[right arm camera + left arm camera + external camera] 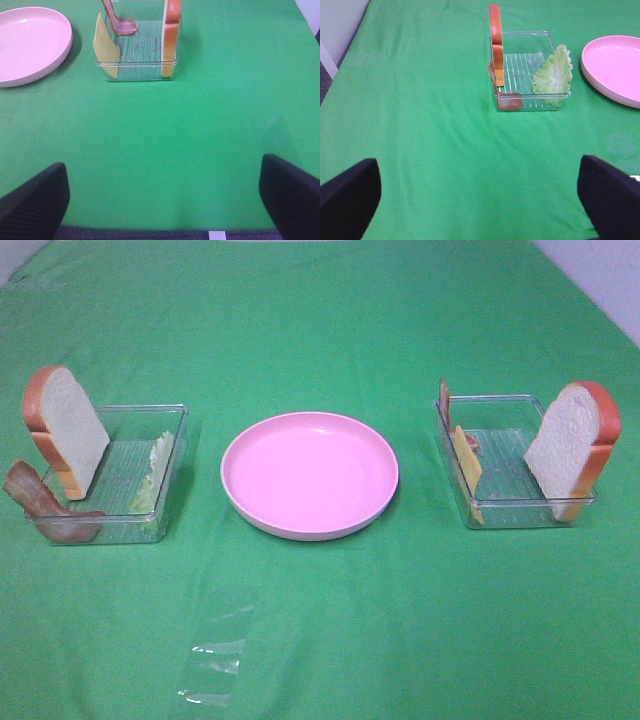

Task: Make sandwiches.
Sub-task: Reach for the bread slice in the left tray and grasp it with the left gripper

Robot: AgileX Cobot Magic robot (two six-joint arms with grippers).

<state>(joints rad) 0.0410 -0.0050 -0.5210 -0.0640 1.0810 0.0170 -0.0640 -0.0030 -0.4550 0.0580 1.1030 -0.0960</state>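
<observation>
Bread (72, 428) leans in trays (178, 412); wrist views alone show left pincer (479, 195), right pincer (162, 197) apart.

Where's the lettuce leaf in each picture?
Exterior high: lettuce in the left clear tray, against the wall nearest the pink plate.
Left wrist: lettuce leaning on the tray wall beside the plate.
Right wrist: not in it.
Shared landmark: the pink plate, in all three views.

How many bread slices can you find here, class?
2. The left bread slice stands at the left tray's outer end; the right bread slice stands at the right tray's outer end.
</observation>
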